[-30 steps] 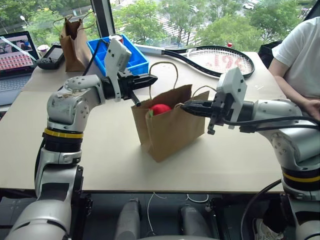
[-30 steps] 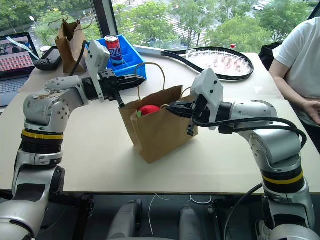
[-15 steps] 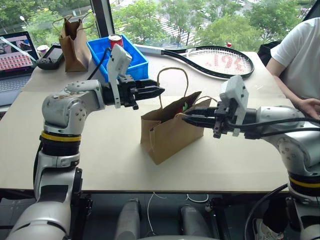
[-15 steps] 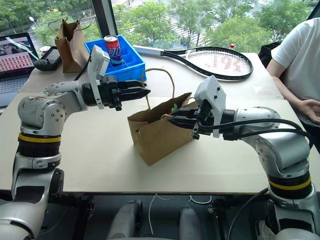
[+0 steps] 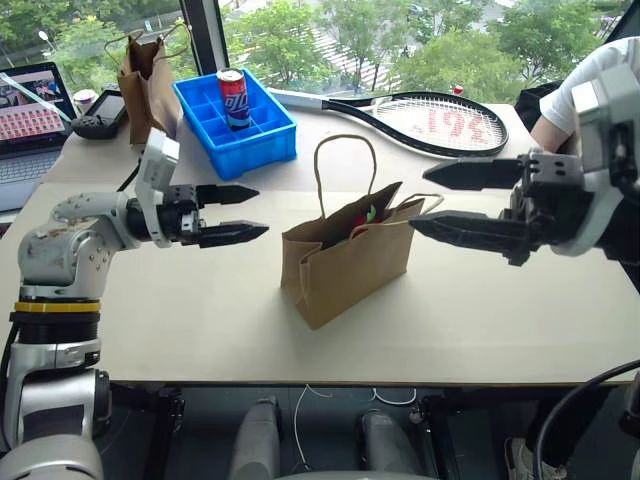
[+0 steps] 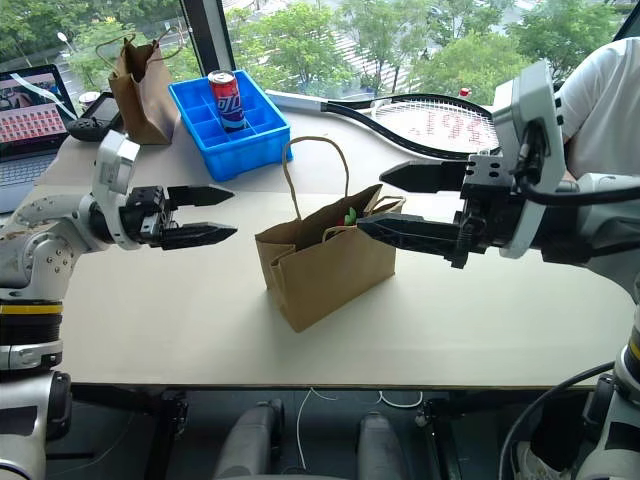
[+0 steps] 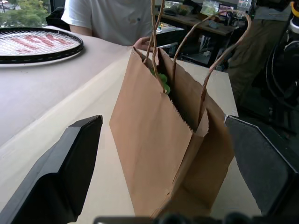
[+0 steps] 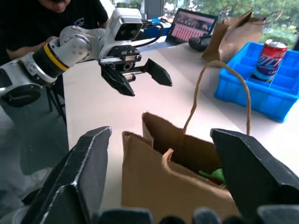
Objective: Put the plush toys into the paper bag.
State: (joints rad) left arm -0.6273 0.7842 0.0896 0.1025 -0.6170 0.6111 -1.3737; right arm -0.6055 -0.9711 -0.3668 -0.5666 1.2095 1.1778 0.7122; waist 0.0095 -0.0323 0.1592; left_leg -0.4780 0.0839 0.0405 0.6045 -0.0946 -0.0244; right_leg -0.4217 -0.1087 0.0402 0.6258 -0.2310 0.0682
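1. The paper bag (image 5: 345, 262) is found upright on the surface (image 5: 200, 310), between both sets of fingers.
2. Red and green plush toys (image 5: 365, 216) are glimpsed inside.
3. Left gripper (image 5: 232, 213) and right gripper (image 5: 445, 200) fingers are spread, released, touching nothing.
4. The task is judged essentially complete.

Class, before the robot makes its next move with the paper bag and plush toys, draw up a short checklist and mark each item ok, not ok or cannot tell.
1. paper bag upright on the table: ok.
2. Red chili toy inside the bag: ok.
3. Green toy inside: a green patch shows at the mouth; cannot tell which toy it belongs to.
4. left gripper jaws open, apart from the bag: ok.
5. right gripper jaws open, holding nothing: ok.
6. Twine handles free of both grippers: ok.
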